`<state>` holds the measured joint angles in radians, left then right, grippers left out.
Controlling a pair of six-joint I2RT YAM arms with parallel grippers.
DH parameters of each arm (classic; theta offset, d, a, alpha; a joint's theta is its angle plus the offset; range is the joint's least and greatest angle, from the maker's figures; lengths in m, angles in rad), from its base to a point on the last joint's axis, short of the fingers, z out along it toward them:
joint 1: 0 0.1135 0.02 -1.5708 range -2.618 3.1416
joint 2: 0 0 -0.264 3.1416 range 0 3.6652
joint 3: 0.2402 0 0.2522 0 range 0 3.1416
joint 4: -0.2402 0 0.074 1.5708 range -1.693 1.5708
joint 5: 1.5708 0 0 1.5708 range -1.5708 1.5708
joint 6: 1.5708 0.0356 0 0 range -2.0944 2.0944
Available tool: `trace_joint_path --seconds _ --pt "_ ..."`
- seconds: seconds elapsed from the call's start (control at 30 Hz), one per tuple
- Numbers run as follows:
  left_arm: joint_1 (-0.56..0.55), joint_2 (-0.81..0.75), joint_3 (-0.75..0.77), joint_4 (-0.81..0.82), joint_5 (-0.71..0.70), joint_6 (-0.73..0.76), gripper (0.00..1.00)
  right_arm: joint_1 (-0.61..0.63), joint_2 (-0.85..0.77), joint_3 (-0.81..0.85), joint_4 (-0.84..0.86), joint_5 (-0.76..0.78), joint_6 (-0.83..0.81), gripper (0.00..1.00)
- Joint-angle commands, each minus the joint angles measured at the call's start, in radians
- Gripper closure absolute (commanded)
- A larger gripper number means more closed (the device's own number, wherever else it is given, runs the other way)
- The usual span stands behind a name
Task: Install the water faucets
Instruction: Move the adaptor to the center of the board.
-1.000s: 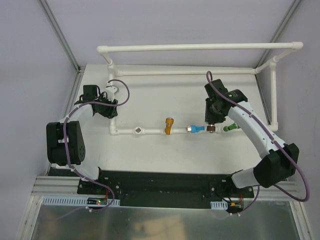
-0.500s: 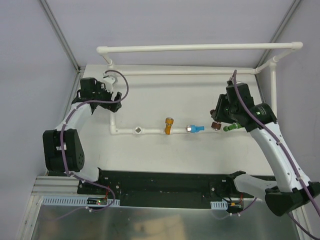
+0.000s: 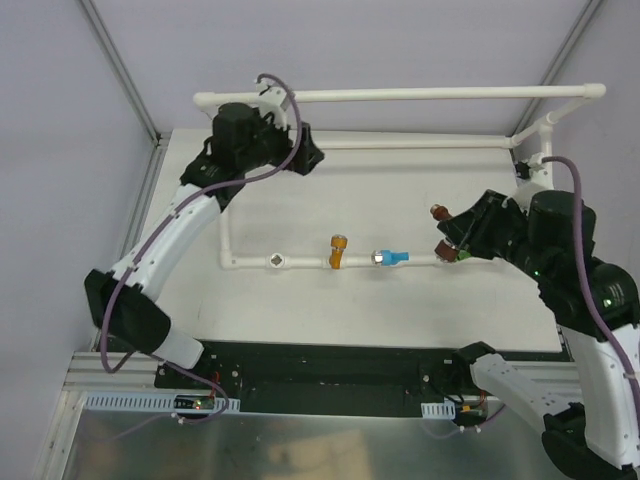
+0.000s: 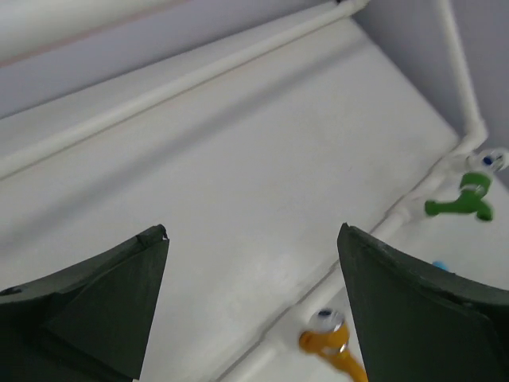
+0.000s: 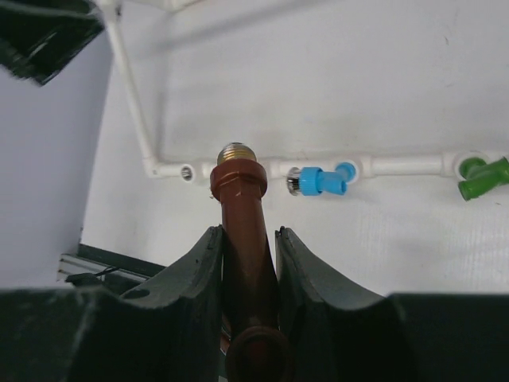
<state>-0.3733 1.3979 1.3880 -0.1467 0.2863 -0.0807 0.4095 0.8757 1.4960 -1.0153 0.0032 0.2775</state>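
R pincer point(image 5: 248, 232) was clenched on the brown faucet point(image 5: 237, 179), threaded end out, L pincer point(image 4: 250, 239) hung spread & empty over the desk point(image 3: 300, 310), w/ orange faucet point(image 3: 339, 251), blue faucet point(image 3: 392, 257) & green faucet point(image 5: 485, 179) on the white pipe point(image 3: 305, 262).

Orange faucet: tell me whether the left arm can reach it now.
Probably yes. The left gripper is open and empty, and its wrist view shows the orange faucet between the fingers with only table before it. The right gripper, shut on the brown faucet, is well aside.
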Motion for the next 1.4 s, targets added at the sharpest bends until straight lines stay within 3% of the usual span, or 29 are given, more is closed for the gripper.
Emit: trace_joint_path --seconds 0.0,0.07,0.27,0.4,0.57,0.73,1.17,1.37 --pt "-0.081 0.313 0.326 -0.074 0.069 -0.33 0.11 0.0 -0.073 0.086 0.065 -0.181 0.037 1.0" --pt "-0.131 0.467 0.495 -0.137 0.1 -0.395 0.13 -0.001 -0.119 0.086 0.131 -0.251 0.048 1.0" --pt "-0.338 0.8 0.863 -0.185 0.01 -0.439 0.04 -0.001 -0.182 0.141 0.172 -0.318 0.078 1.0" --pt "-0.392 0.983 1.054 -0.228 -0.033 -0.504 0.09 0.0 -0.191 0.142 0.158 -0.324 0.091 1.0" --pt "-0.458 1.033 1.042 -0.232 -0.13 -0.484 0.36 -0.001 -0.208 0.096 0.15 -0.289 0.088 1.0" --pt "-0.529 1.069 1.023 -0.255 -0.231 -0.427 0.42 0.0 -0.224 0.05 0.165 -0.29 0.097 1.0" --pt "-0.648 1.211 1.065 -0.317 -0.374 -0.352 0.44 -0.001 -0.256 -0.02 0.173 -0.293 0.112 1.0" --pt "-0.673 1.248 1.06 -0.336 -0.355 -0.341 0.42 0.0 -0.268 -0.034 0.169 -0.293 0.114 1.0"
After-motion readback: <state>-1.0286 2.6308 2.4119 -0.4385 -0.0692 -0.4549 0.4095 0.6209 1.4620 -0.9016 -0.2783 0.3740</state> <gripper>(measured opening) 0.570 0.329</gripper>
